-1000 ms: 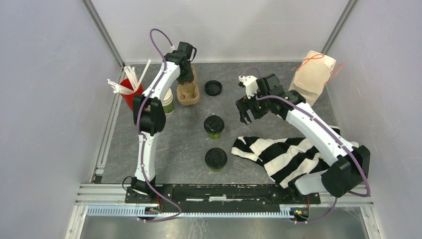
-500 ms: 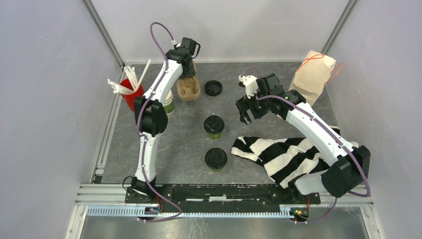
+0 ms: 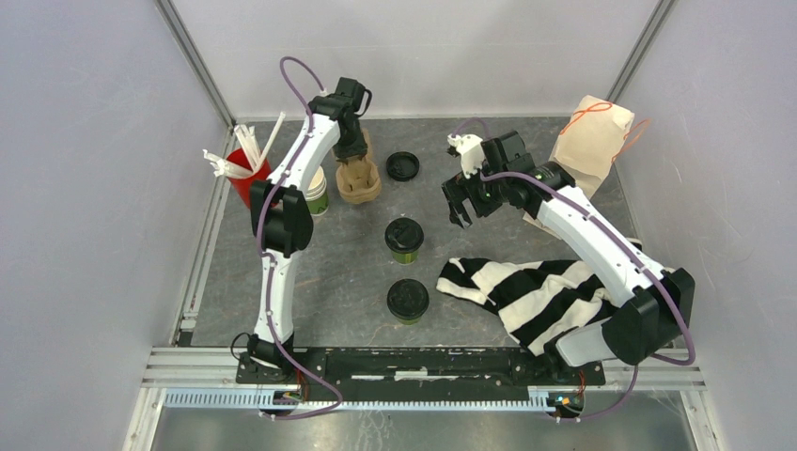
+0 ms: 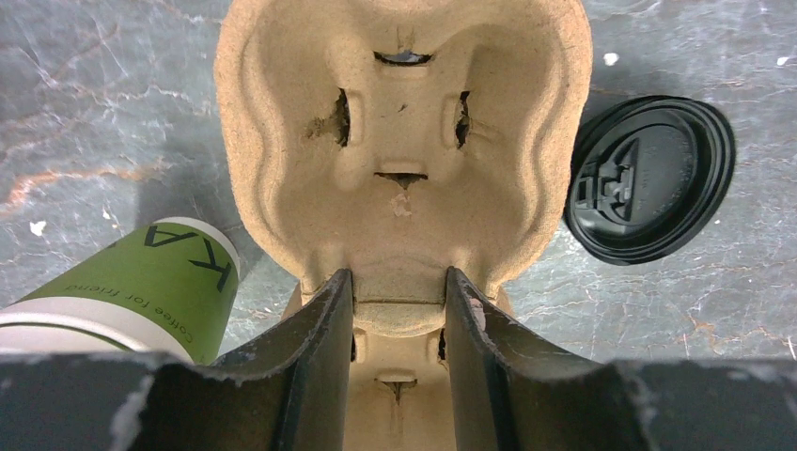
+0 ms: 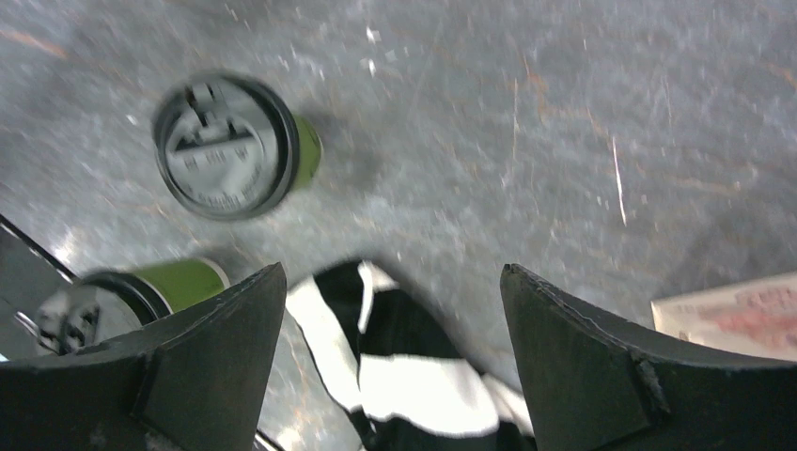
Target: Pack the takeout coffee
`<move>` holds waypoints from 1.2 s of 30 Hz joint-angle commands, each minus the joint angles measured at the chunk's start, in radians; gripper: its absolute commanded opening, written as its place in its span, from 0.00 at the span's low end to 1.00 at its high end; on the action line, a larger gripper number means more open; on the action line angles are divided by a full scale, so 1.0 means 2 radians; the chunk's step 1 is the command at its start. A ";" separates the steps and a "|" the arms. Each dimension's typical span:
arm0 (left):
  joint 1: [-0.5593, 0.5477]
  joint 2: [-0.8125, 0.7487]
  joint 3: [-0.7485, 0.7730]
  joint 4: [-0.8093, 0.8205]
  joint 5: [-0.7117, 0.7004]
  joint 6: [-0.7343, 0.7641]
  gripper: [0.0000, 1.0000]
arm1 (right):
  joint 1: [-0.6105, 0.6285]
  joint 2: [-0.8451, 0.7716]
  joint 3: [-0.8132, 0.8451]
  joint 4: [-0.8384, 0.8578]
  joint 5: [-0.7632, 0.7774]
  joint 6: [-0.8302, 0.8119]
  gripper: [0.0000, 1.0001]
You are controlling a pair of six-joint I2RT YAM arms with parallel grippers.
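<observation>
The left pincer (image 4: 399, 282) is clamped on the rim of the brown cup carrier (image 4: 404, 141), at the upper middle of the overhead frame. The right pincer (image 5: 393, 282) hangs wide open, holding nothing. On the desk (image 3: 338, 272) at centre stand the upper cup (image 3: 404, 239) and lower cup (image 3: 408, 301), both lidded and apart from the carrier.

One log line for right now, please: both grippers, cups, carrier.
left gripper: shut on pulp cup carrier | right gripper: open, empty | lidded green cups: on table, unpacked | loose black lid: beside carrier
</observation>
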 commanded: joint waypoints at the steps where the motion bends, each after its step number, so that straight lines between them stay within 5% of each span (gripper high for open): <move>1: 0.001 -0.023 0.013 0.052 0.042 -0.043 0.02 | -0.015 0.047 0.033 0.095 -0.069 0.082 0.91; 9: 0.005 -0.009 0.010 0.042 0.052 -0.056 0.02 | -0.020 0.194 0.052 0.310 -0.198 0.244 0.85; 20: 0.008 -0.005 -0.016 0.026 0.037 -0.109 0.02 | -0.018 0.271 -0.012 0.514 -0.228 0.369 0.79; 36: 0.008 0.017 0.014 -0.012 0.006 -0.153 0.02 | 0.005 0.316 -0.019 0.588 -0.199 0.431 0.64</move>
